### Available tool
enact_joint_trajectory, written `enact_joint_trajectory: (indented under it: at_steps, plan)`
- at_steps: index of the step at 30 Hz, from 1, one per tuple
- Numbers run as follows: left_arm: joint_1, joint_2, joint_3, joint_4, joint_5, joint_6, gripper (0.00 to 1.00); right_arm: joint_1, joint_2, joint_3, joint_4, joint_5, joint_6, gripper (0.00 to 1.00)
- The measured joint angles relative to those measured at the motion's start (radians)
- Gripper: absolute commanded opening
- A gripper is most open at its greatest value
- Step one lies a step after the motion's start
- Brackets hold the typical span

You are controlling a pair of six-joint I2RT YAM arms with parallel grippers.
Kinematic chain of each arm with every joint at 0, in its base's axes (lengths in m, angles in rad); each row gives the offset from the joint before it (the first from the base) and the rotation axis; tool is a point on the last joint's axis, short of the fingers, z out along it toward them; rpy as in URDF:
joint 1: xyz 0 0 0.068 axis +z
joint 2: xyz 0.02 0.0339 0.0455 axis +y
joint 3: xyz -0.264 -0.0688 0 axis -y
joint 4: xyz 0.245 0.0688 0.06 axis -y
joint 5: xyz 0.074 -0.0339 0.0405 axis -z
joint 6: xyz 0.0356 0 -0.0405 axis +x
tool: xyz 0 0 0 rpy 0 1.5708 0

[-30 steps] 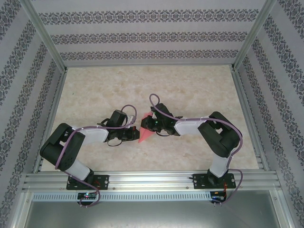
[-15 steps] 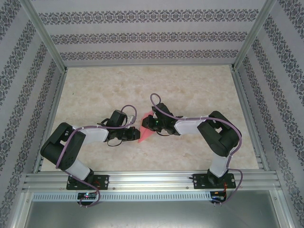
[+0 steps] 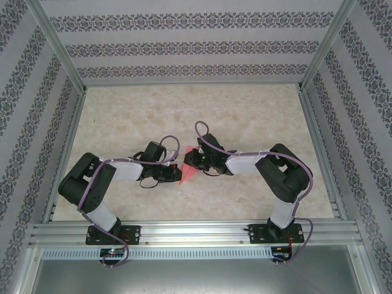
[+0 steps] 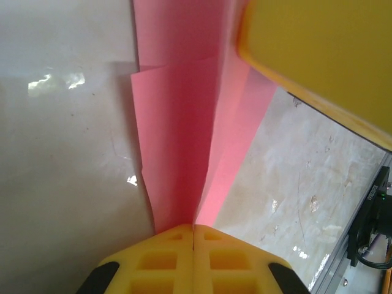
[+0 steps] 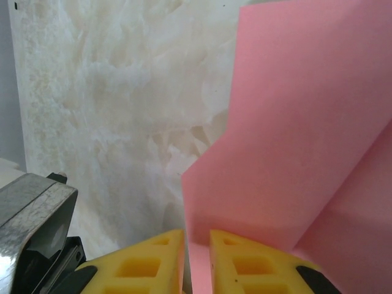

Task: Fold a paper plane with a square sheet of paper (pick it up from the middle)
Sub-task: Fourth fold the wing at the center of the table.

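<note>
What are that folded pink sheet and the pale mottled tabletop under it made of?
The folded pink sheet: thin matte paper, judging by its sharp creases and layered flaps. The pale mottled tabletop: glossy marble-patterned laminate or stone, I cannot tell which; light glints off it.

Compared with a second ago, the left arm (image 3: 116, 170) leans further toward the centre, its left gripper (image 3: 176, 174) sits closer to the pink paper (image 3: 188, 173), and less of that paper shows

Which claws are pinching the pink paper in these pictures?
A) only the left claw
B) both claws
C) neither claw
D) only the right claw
A: the left claw is shut on the folded pink paper, and the right claw is open, with the paper's edge loose between its fingers.
</note>
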Motion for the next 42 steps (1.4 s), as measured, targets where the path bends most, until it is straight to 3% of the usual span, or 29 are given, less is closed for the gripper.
enact_joint_trajectory:
  at_steps: [9, 26, 36, 42]
  plan:
    - [0.015, 0.028, 0.012, 0.001, 0.051, -0.014, 0.02, -0.006, -0.061, -0.027, 0.017, 0.020, 0.015, 0.19]
    - [0.065, 0.056, 0.014, 0.011, 0.130, -0.047, 0.02, -0.020, 0.037, 0.004, 0.058, -0.006, 0.024, 0.19]
    - [0.070, 0.055, 0.030, -0.012, 0.121, -0.040, 0.16, -0.033, 0.077, 0.016, 0.062, -0.006, 0.026, 0.18]
    - [0.071, 0.037, 0.034, -0.047, 0.092, -0.020, 0.17, -0.033, 0.084, 0.026, 0.062, -0.008, 0.026, 0.18]
